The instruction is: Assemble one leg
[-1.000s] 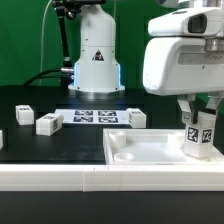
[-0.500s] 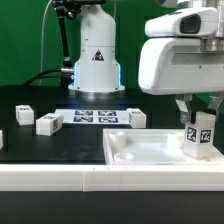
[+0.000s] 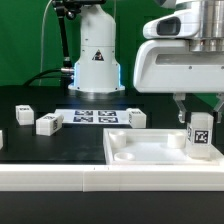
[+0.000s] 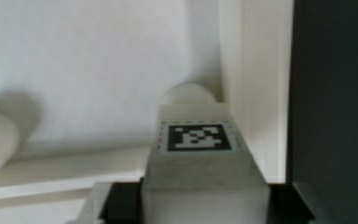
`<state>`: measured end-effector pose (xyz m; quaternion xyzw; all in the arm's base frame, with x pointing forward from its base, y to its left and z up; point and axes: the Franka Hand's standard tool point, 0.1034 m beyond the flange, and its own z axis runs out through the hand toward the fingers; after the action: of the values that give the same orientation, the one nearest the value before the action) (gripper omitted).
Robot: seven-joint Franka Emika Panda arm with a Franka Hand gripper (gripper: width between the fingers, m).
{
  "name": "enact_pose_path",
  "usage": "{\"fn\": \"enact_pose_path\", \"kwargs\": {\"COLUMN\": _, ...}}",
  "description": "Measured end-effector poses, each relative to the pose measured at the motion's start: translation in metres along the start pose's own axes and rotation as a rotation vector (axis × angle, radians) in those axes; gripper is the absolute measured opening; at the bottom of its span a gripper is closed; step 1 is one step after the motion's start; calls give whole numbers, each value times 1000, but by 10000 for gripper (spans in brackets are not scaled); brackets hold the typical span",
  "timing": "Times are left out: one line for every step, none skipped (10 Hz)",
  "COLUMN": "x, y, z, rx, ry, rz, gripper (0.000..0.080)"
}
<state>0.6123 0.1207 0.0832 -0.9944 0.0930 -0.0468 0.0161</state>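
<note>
At the corner of the wide white panel that lies toward the exterior view's right, one leg stands upright with its tag facing outward and its lower end on the panel. The gripper is directly above it. In the wrist view its fingers lie close against both sides of the leg, so it appears to grip the leg narrowly.

The step in hand seems to be seating this leg into the panel's corner. The next move probably calls for keeping the leg straight while it is pressed or turned into place.

Counted, there are:
- one panel
- one held leg
- four loose legs, one just behind the panel and three well apart from it toward the exterior view's left
- one marker board behind the panel
</note>
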Motion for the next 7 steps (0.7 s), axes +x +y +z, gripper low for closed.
{"fn": "enact_pose_path", "kwargs": {"x": 0, "y": 0, "z": 0, "rx": 2, "ry": 7, "rz": 147, "gripper": 291}}
{"fn": "enact_pose_path", "kwargs": {"x": 1, "y": 0, "z": 0, "rx": 7, "ry": 11, "rz": 252, "gripper": 291}}
{"fn": "enact_pose_path", "kwargs": {"x": 1, "y": 0, "z": 0, "rx": 10, "ry": 10, "rz": 304, "gripper": 291}}
{"fn": "enact_pose_path", "kwargs": {"x": 1, "y": 0, "z": 1, "rx": 17, "ry": 6, "rz": 407, "gripper": 291}}
{"fn": "enact_pose_path", "kwargs": {"x": 1, "y": 0, "z": 1, "rx": 19, "ry": 4, "rz": 499, "gripper": 291}}
{"fn": "enact_pose_path", "kwargs": {"x": 1, "y": -1, "z": 1, "rx": 17, "ry": 5, "rz": 624, "gripper": 291}}
{"fn": "enact_pose_path", "kwargs": {"x": 1, "y": 0, "z": 1, "rx": 18, "ry": 4, "rz": 673, "gripper": 291}}
